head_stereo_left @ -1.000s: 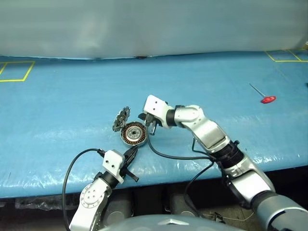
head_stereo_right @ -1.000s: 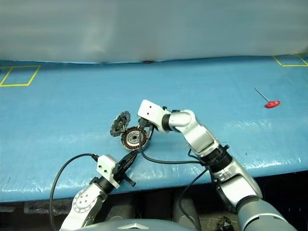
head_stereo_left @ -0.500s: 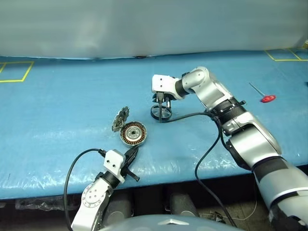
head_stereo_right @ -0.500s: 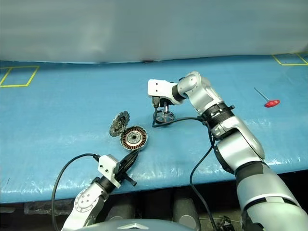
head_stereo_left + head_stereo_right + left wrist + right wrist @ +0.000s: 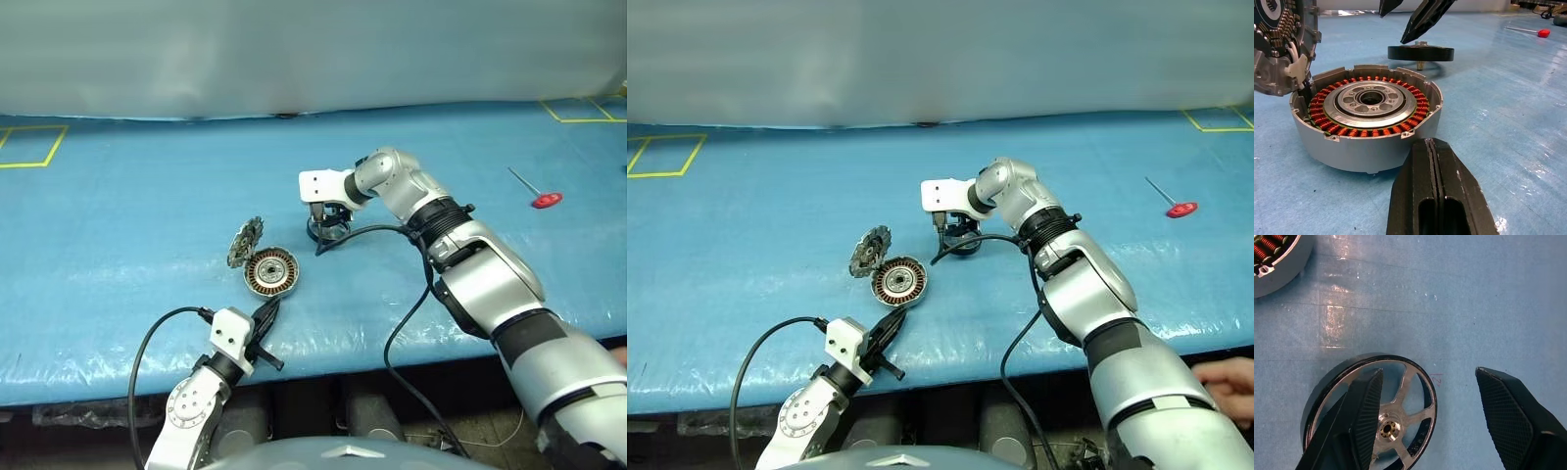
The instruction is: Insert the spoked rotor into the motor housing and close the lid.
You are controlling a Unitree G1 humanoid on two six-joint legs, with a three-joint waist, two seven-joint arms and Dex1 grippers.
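Hovering over the spoked rotor [image 5: 1371, 413], the right gripper [image 5: 1427, 404] stood with jaws apart, grasping nothing; its wrist view showed the silvery spokes and hub. The rotor lay flat on the blue table [image 5: 118, 215] beyond the motor housing [image 5: 1366, 120] (lid [image 5: 1281, 41] propped against it). The left gripper [image 5: 1436, 183] was clenched shut near the housing.
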